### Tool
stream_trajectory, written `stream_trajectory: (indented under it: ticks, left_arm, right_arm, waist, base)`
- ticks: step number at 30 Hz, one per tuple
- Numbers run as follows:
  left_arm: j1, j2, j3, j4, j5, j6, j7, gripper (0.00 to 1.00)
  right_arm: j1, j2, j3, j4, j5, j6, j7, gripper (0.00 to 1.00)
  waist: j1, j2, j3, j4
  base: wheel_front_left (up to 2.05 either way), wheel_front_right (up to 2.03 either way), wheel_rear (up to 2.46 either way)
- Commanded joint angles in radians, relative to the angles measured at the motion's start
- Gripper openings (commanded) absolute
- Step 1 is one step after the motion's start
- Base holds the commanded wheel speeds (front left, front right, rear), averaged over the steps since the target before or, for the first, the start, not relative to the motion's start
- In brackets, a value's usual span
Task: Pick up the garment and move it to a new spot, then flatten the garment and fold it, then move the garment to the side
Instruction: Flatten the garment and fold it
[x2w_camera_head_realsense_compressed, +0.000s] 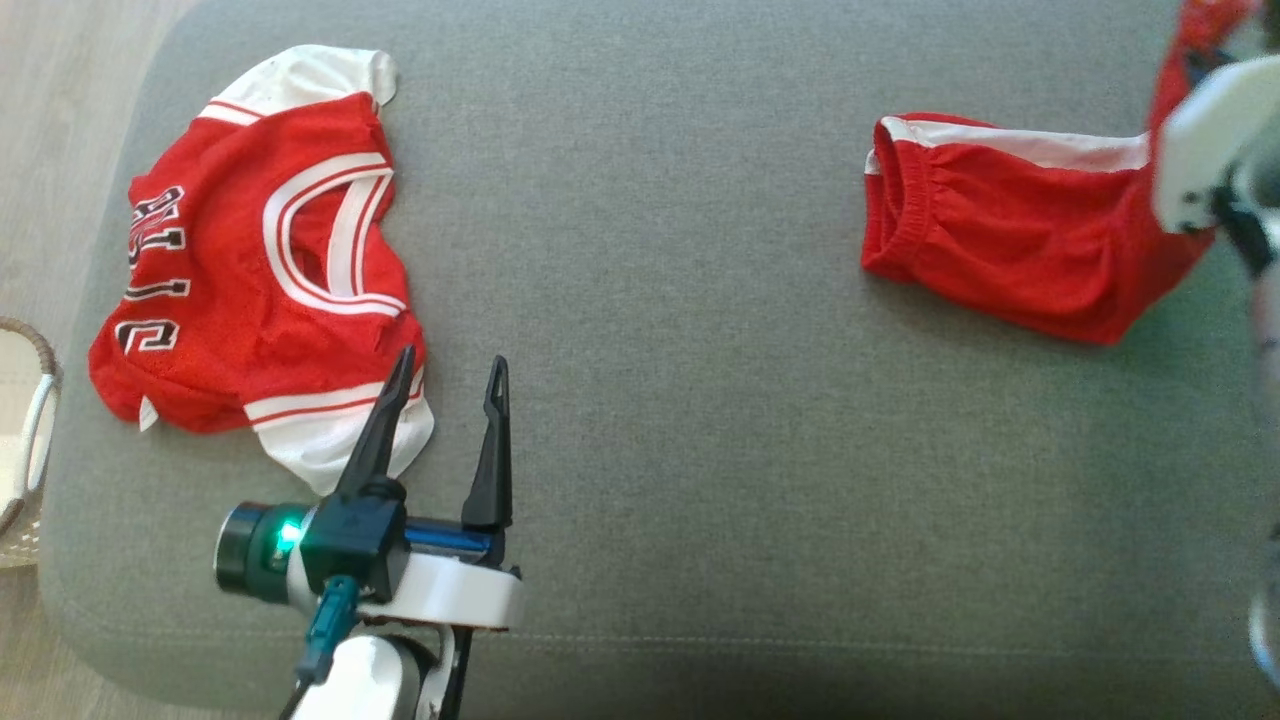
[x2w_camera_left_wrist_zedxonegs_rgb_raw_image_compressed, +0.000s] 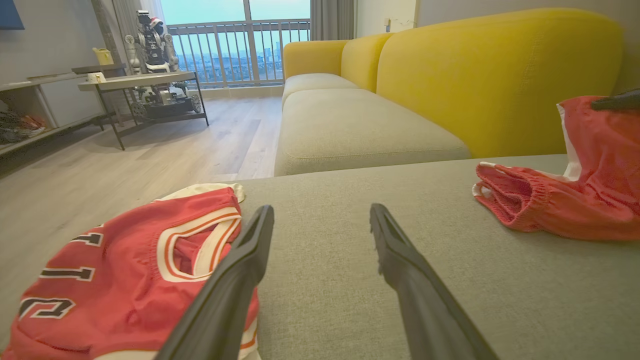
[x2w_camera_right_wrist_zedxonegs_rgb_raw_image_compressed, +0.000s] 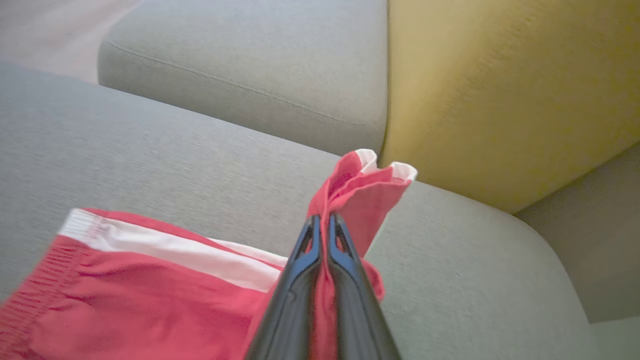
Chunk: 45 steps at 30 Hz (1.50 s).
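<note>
shorts: red, white-striped, corner seemingly lifted | right fingers pinch it | left fingers spread

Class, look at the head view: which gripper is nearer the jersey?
Left. The left gripper sits at the white hem of the jersey, jaws open. The right gripper is far across the cushion, jaws shut on the shorts.

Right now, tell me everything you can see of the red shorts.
The shorts are red, of mesh-looking fabric, with a gathered elastic waistband and a white side stripe. They lie rumpled on the grey cushion, with the waistband toward the robot's left. One leg end is raised off the cushion, pinched in the shut right gripper.
</note>
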<state>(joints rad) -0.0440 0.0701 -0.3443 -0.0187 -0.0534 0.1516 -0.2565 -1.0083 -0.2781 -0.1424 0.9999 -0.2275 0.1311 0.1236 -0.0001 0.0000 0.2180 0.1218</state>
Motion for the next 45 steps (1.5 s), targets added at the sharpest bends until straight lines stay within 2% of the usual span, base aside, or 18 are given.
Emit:
stream_trajectory:
  ticks: [1,7,11,15,23,24,25,28,32,34,35,40,45]
  left_arm:
    - [-0.020,0.014,0.028,-0.032,0.011,0.012,-0.005,1.00]
    - [-0.024,0.015,0.019,-0.021,0.032,0.023,-0.005,1.00]
    - [-0.026,0.012,0.012,-0.010,0.032,0.026,-0.005,1.00]
    - [-0.027,0.010,0.008,0.001,0.026,0.026,-0.005,1.00]
    - [-0.022,0.005,0.011,0.010,0.011,0.030,-0.005,1.00]
    - [-0.021,0.004,0.011,0.009,0.010,0.032,-0.005,1.00]
    - [-0.020,0.004,0.012,0.009,0.009,0.033,-0.005,1.00]
    - [-0.017,0.002,0.011,0.008,0.008,0.036,-0.005,1.00]
    - [-0.018,0.002,0.021,-0.001,0.010,0.045,-0.005,1.00]
    - [-0.017,0.005,0.030,-0.010,0.012,0.050,-0.005,1.00]
    - [-0.017,0.005,0.030,-0.010,0.012,0.050,-0.005,1.00]
    - [-0.007,0.011,0.053,-0.027,0.010,0.062,-0.005,1.00]
    - [0.004,0.018,0.065,-0.032,0.007,0.061,-0.005,1.00]
  right_arm:
    - [-0.002,0.019,0.018,-0.046,0.002,0.000,0.002,0.00]
    - [0.015,0.142,0.046,-0.099,0.028,0.000,0.027,0.00]
    - [0.035,0.194,0.082,-0.116,0.038,0.000,0.040,0.00]
    - [0.067,0.218,0.135,-0.122,0.054,0.000,0.057,0.00]
    - [0.164,0.227,0.215,-0.185,0.094,0.000,0.084,0.00]
    - [0.178,0.227,0.222,-0.203,0.105,0.000,0.078,0.42]
    - [0.194,0.227,0.233,-0.225,0.123,0.000,0.069,1.00]
    - [0.244,0.228,0.253,-0.308,0.180,0.000,0.029,1.00]
    - [0.321,0.228,0.213,-0.447,0.209,0.000,-0.025,1.00]
    - [0.362,0.228,0.173,-0.522,0.184,0.000,-0.049,1.00]
    - [0.362,0.228,0.173,-0.522,0.184,0.000,-0.049,1.00]
    - [0.513,0.224,0.044,-0.695,0.095,0.000,-0.130,1.00]
    - [0.653,0.220,-0.035,-0.759,0.098,0.000,-0.165,1.00]
  waist:
    - [0.0001,0.0000,-0.001,0.003]
    - [0.0001,0.0000,-0.006,0.021]
    - [0.0001,0.0000,-0.009,0.039]
    - [0.0001,0.0000,-0.012,0.059]
    - [0.0001,0.0000,-0.013,0.068]
    - [0.0001,0.0000,-0.012,0.065]
    - [0.0001,0.0000,-0.012,0.061]
    - [0.0001,0.0000,-0.015,0.047]
    - [0.0001,0.0000,-0.022,0.019]
    - [0.0001,0.0000,-0.028,0.003]
    - [0.0001,0.0000,-0.028,0.003]
    - [0.0001,0.0000,-0.048,-0.043]
    - [0.0001,0.0000,-0.060,-0.070]
  base:
    - [0.00,0.00,0.00]
    - [0.00,0.00,0.00]
    - [0.00,0.00,0.00]
    - [0.00,0.00,0.00]
    - [0.00,0.00,0.00]
    - [0.00,0.00,0.00]
    - [0.00,0.00,0.00]
    - [0.00,0.00,0.00]
    - [0.00,0.00,0.00]
    - [0.00,0.00,0.00]
    - [0.00,0.00,0.00]
    - [0.00,0.00,0.00]
    - [0.00,0.00,0.00]
